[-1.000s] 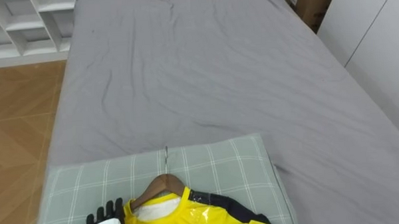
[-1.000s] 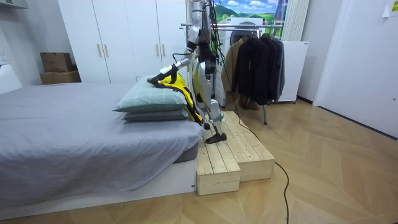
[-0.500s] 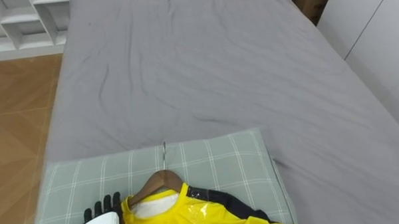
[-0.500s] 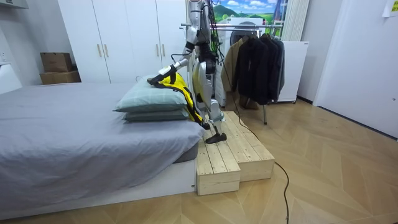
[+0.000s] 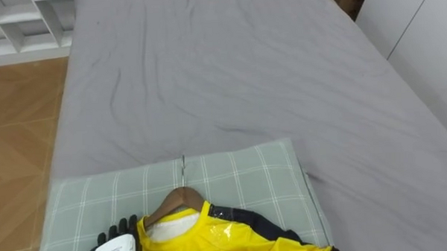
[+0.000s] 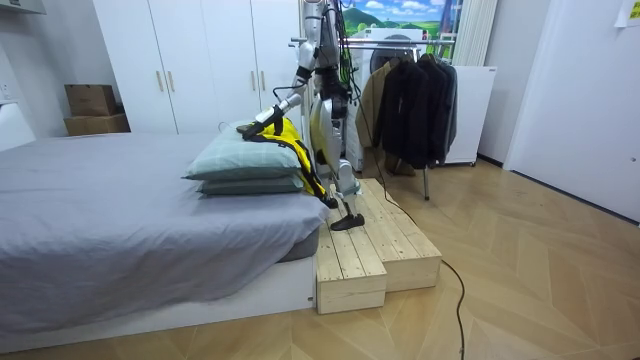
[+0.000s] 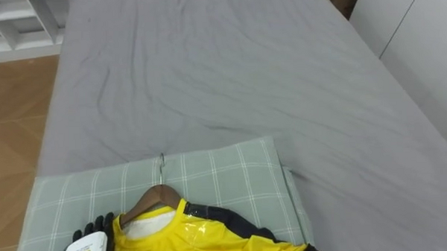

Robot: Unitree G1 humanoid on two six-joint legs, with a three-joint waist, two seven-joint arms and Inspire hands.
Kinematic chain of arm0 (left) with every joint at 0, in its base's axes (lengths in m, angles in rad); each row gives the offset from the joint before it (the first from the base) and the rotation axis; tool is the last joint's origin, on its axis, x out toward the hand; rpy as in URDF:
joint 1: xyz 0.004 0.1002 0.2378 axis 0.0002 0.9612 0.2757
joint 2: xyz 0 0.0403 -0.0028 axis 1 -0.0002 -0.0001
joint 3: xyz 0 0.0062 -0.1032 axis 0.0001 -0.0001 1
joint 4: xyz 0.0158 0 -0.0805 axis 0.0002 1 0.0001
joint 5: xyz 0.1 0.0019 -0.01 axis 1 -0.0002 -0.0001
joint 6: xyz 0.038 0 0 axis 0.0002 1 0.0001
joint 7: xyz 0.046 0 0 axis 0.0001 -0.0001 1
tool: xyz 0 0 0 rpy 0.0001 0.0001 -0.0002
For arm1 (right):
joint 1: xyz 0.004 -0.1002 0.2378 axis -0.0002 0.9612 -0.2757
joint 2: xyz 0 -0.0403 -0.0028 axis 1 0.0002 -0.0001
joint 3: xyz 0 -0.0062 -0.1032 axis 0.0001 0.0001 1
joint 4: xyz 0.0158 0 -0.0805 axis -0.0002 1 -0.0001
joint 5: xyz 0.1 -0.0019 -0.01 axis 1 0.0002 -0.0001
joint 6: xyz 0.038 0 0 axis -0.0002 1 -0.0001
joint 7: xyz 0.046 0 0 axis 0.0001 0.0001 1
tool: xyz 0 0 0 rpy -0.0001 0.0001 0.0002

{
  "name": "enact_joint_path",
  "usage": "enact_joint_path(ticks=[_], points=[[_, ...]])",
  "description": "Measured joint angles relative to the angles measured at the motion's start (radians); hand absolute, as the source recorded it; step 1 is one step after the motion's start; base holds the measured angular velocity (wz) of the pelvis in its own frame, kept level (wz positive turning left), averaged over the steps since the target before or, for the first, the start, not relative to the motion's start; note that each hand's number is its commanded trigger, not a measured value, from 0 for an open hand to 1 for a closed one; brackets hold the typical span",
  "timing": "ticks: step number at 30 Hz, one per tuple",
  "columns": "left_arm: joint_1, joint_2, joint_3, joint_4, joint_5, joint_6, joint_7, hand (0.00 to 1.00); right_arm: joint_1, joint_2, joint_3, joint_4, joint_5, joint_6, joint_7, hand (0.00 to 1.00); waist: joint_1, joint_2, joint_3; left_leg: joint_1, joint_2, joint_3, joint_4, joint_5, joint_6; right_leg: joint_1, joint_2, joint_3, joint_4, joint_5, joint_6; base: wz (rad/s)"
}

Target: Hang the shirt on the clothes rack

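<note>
Eye views, L to R: wood floor (image 5: 19, 133) and a white shelf unit (image 5: 22, 21) are seen at far left, beside the bed (image 5: 229, 73), which is covered w/ a grey, lightly creased sheet. At the bottom edge a green checked pillow (image 5: 247, 173) is laid on the bed. On the pillow's left part the left hand (image 5: 117, 233) is seen from the back, just beside the shoulder of a yellow shirt (image 5: 213, 241). Nothing is gripped by it. The shirt is hung on a wooden hanger (image 5: 169, 203), whose metal hook is pointed up the pillow twds the sheet. The shirt is laid flat on the pillow, collar uppermost, w/ a dark stripe along the shoulder on the view's right. Its lower part is cut off by the bottom edge. White wardrobe doors (image 5: 429, 36) are seen at far right.

Room view, L to R: cardboard boxes (image 6: 92, 108) are stacked in the corner by the wardrobe. The left half is taken up by the bed. At its end the checked pillow is stacked on a second pillow (image 6: 245, 186). The shirt is draped over the top one and down past both, on the robot's side. The robot is stood upright on a wooden platform (image 6: 370, 245) at that end of the bed, faced twds the room view's left, w/ its left arm reached out over the pillows. Behind it, further right, dark jackets (image 6: 415, 95) are hung on a clothes rail (image 6: 385, 40).
</note>
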Motion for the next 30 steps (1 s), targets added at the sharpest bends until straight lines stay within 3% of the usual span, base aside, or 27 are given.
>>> enact_joint_path(ticks=[8,18,19,20,21,23,24,25,30], points=[[-0.025,0.003,0.001,0.0,0.0,0.001,-0.032,0.0,-0.008,0.0,0.003,0.001,-0.002,-0.001,0.001,0.0,0.0,0.0,0.0001,-0.015,-0.001,0.0,0.01,0.0,0.0,-0.013,-0.002,0.002,0.008,0.0,0.0,0.0],[-0.039,0.011,0.001,0.0,0.0,0.001,-0.066,0.0,-0.017,0.0,0.004,0.0,-0.002,0.0,0.003,0.0,0.0,-0.002,0.006,-0.017,-0.003,0.012,0.015,0.0,0.0,-0.021,-0.002,0.014,0.013,0.0,0.0,-0.02],[-0.039,0.013,0.001,0.0,0.001,0.001,-0.067,0.12,-0.017,0.0,0.005,0.001,-0.002,0.0,0.003,0.0,0.0,-0.002,0.006,-0.017,-0.003,0.013,0.015,0.0,0.0,-0.021,-0.002,0.014,0.013,0.0,0.0,-0.03],[-0.039,0.014,0.001,0.0,0.001,0.001,-0.067,0.39,-0.017,0.0,0.009,0.0,-0.002,0.0,0.003,0.0,0.0,-0.002,0.006,-0.017,-0.003,0.014,0.015,0.0,0.0,-0.022,-0.002,0.014,0.013,0.0,0.0,-0.03],[-0.039,0.015,0.001,0.0,0.001,0.001,-0.068,0.51,-0.017,0.0,0.01,0.0,-0.001,0.0,0.003,0.0,0.001,-0.002,0.006,-0.017,-0.003,0.015,0.015,0.0,0.0,-0.022,-0.002,0.014,0.013,0.0,0.0,0.0],[-0.039,0.015,0.001,0.0,0.001,0.001,-0.068,0.62,-0.017,0.0,0.011,0.0,-0.001,0.0,0.003,0.0,0.0,-0.002,0.0059,-0.017,-0.003,0.016,0.015,0.0,0.0,-0.023,-0.001,0.014,0.013,0.0,0.0,0.0],[-0.039,0.016,0.001,0.0,0.001,0.001,-0.067,0.84,-0.017,0.0,0.011,0.0,-0.001,0.0,0.003,0.0,0.0,-0.002,0.0058,-0.017,-0.003,0.016,0.015,0.0,0.0,-0.023,-0.001,0.014,0.013,0.0,0.0,0.0],[-0.04,0.017,0.001,-0.001,0.001,0.001,-0.066,0.98,-0.017,0.0,0.011,0.0,-0.001,0.0,0.003,0.0,0.0,-0.002,0.0058,-0.017,-0.003,0.016,0.015,0.0,0.0,-0.023,-0.002,0.014,0.013,0.0,0.0,0.0],[-0.07,0.031,0.006,-0.001,0.001,0.002,-0.048,1.0,-0.017,-0.001,0.011,0.0,-0.006,0.0,0.009,0.0,0.001,-0.004,0.0044,-0.015,-0.003,0.019,0.015,0.0,0.0,-0.03,-0.002,0.016,0.03,0.0,0.0,-0.01]])
